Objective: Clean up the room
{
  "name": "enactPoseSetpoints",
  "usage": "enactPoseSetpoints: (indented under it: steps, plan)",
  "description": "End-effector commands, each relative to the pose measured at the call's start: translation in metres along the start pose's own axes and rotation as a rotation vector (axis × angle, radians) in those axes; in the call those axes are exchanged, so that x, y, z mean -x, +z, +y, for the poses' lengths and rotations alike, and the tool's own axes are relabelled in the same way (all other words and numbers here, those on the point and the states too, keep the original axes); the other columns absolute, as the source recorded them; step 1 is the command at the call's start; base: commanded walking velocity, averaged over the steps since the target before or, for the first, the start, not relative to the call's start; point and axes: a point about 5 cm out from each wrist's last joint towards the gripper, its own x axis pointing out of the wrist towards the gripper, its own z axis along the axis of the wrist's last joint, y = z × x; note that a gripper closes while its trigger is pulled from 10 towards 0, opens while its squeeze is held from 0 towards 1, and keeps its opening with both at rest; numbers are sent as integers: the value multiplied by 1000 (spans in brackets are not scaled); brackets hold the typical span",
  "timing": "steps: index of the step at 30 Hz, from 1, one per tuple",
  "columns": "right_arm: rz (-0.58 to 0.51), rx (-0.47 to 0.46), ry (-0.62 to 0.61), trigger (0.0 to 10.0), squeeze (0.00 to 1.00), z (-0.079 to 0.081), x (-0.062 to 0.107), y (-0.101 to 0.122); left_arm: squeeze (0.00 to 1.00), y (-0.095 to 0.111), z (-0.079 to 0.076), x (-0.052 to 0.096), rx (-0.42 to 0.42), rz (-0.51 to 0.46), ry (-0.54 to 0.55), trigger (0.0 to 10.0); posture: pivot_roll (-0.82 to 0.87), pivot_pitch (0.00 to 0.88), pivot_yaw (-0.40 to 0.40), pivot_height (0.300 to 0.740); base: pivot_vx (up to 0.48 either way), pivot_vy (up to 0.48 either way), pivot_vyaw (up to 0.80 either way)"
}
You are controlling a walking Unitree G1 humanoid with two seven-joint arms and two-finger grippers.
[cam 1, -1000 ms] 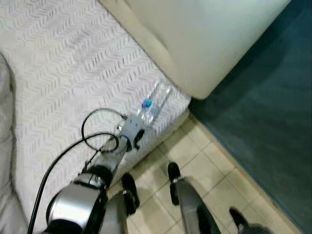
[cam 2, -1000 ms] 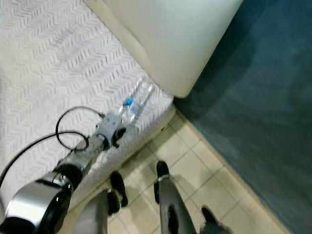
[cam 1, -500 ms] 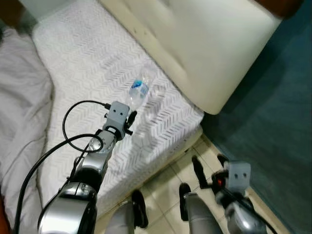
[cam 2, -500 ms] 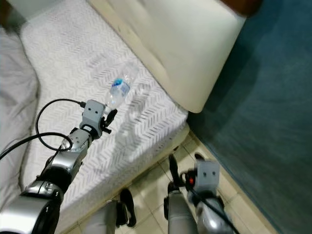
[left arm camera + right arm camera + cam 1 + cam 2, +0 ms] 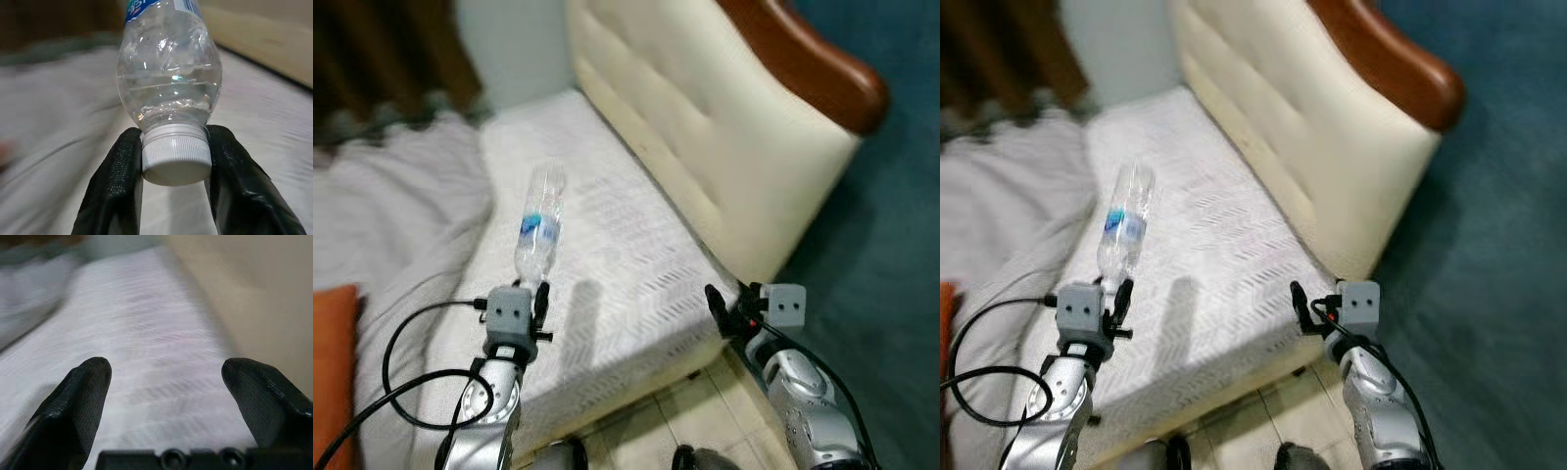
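Clear plastic water bottle with a white cap and blue label [image 5: 168, 88], gripped at the cap by the left end effector [image 5: 174, 164] and raised over the white herringbone-covered bed [image 5: 626, 284]. Right end effector [image 5: 166, 396] released, fingers spread, at the bed's edge. Beyond: cream padded headboard [image 5: 705, 137]. Step in hand: pickup done, probably; next, carry the bottle to a bin.
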Motion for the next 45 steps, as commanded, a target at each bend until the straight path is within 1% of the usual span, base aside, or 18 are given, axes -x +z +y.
enactPoseSetpoints:
  steps: [1, 5, 6, 11, 13, 16, 19, 22, 24, 25, 27, 29, 35, 38, 45]
  plan:
    - [6, -10, 39, 10000, 0, 8, -2, -4, 0, 5, 3, -2, -21, -6, 40, 10000, 115, 0, -28, 740, 0, -480, 644]
    - [10, -11, 58, 10000, 0, 8, -3, -5, 0, 4, 5, -2, -42, 8, 53, 10000, 114, 0, -34, 740, 0, -480, 606]
    - [12, -16, 65, 10000, 0, 6, -3, -6, 0, 4, 5, -1, -53, 22, 54, 10000, 113, 0, -35, 740, 0, -480, 569]
    - [21, -24, 80, 10000, 0, 3, -1, -10, 0, 2, 2, 3, -54, 49, 42, 10000, 113, 7, -32, 740, 0, -480, 566]
    - [26, -25, 93, 10000, 0, 3, 0, -13, 0, 1, 0, 5, -54, 58, 29, 10000, 116, 14, -29, 740, 0, 0, 547]
    - [26, -35, 110, 10000, 0, 6, 2, -16, 0, 3, 1, 5, -102, 37, 22, 10000, 117, 27, -27, 740, 0, 0, 544]
    - [21, -49, 123, 10000, 0, 7, 2, -17, 0, 7, 1, 6, -119, 16, 19, 10000, 122, 29, -27, 740, 0, 0, 531]
    - [17, -56, 130, 10000, 0, 6, 3, -18, 0, 9, -1, 6, -102, 9, 6, 10000, 124, 30, -28, 740, 0, 0, 531]
    - [11, -64, 130, 10000, 0, 5, 3, -18, 0, 11, 0, 7, -49, -2, 15, 10000, 127, 27, -29, 740, 0, 0, 513]
    - [11, -64, 130, 10000, 0, 5, 3, -18, 0, 11, 0, 7, -49, -2, 15, 10000, 127, 27, -29, 740, 0, 0, 513]
    - [4, -69, 149, 10000, 0, 5, 2, -17, 0, 12, 2, 9, -13, 1, 38, 10000, 128, 23, -30, 740, 480, 0, 503]
    - [3, -68, 160, 10000, 0, 5, 2, -17, 0, 11, 3, 10, 1, 5, 49, 10000, 131, 19, -33, 740, 480, 0, 500]
    - [11, -63, 182, 10000, 0, 6, -2, -16, 0, 7, 5, 12, 7, 22, 65, 10000, 145, 10, -41, 740, 480, 0, 497]
    - [12, -78, 190, 10000, 0, 7, -3, -16, 0, 7, 6, 13, 14, 22, 69, 10000, 147, 8, -42, 740, 480, 0, 494]
    - [26, -99, 241, 10000, 0, 11, -9, -15, 0, 10, 4, 14, -6, 5, 67, 10000, 165, 0, -57, 740, 480, 0, 460]
